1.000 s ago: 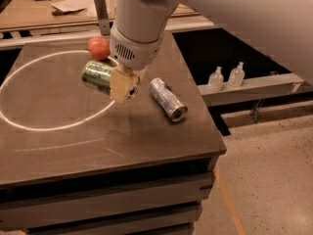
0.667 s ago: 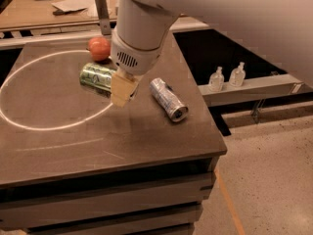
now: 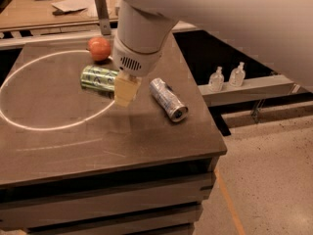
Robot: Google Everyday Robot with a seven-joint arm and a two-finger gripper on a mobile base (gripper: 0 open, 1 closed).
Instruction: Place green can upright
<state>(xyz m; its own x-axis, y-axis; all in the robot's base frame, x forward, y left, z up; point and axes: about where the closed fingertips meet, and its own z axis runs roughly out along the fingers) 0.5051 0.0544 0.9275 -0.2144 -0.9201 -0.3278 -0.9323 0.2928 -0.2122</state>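
The green can (image 3: pixel 98 78) is held on its side above the dark table (image 3: pixel 98 141), over a white circle marked on the top. Its green and white body points left to right, and its right end is hidden behind my gripper (image 3: pixel 126 90). The gripper hangs from the big white arm (image 3: pixel 142 33) and points down at the table, right at the can's right end. It holds the can.
A silver can (image 3: pixel 168 100) lies on its side just right of the gripper. A red apple (image 3: pixel 99 48) sits behind the green can. The table's right edge is close by, and beyond it two small bottles (image 3: pixel 227 76) stand on a low shelf.
The gripper has come down a little and shifted slightly right with the green can. The silver can and apple lie where they were.
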